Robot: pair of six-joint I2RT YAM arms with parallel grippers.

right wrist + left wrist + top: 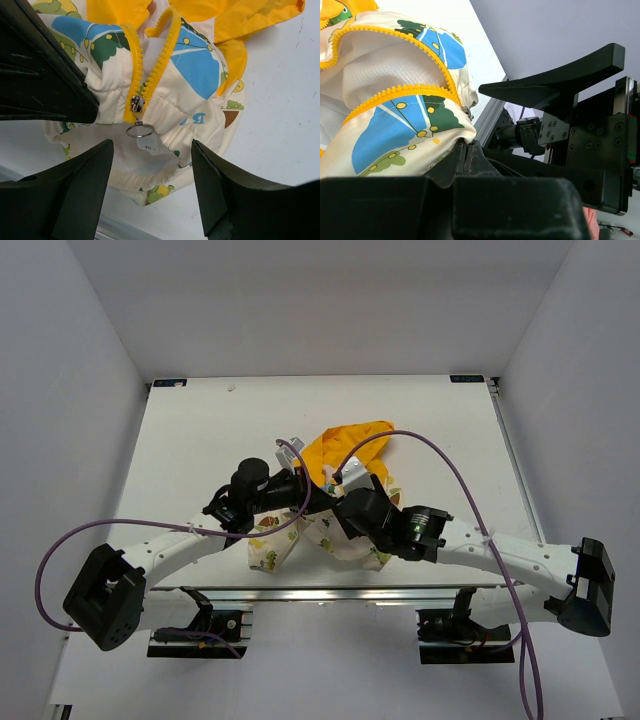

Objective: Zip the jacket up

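Note:
The jacket (271,551) lies bunched near the table's front middle, its yellow hood (350,445) toward the back. My left gripper (304,493) is shut on the jacket's cream hem fabric (395,125), pinching it beside the yellow zipper teeth (395,92). My right gripper (152,150) is open and hovers just below the zipper's bottom end. The silver slider (135,105) sits at the bottom of the zipper, its ring pull (140,131) hanging between the open fingers, untouched. Above the slider the two yellow tooth rows (160,60) spread apart.
The white table (200,440) is walled by white panels on three sides. An aluminium rail (330,593) runs along the front edge just below the jacket. Both arms meet closely over the jacket, and purple cables (440,455) loop above them.

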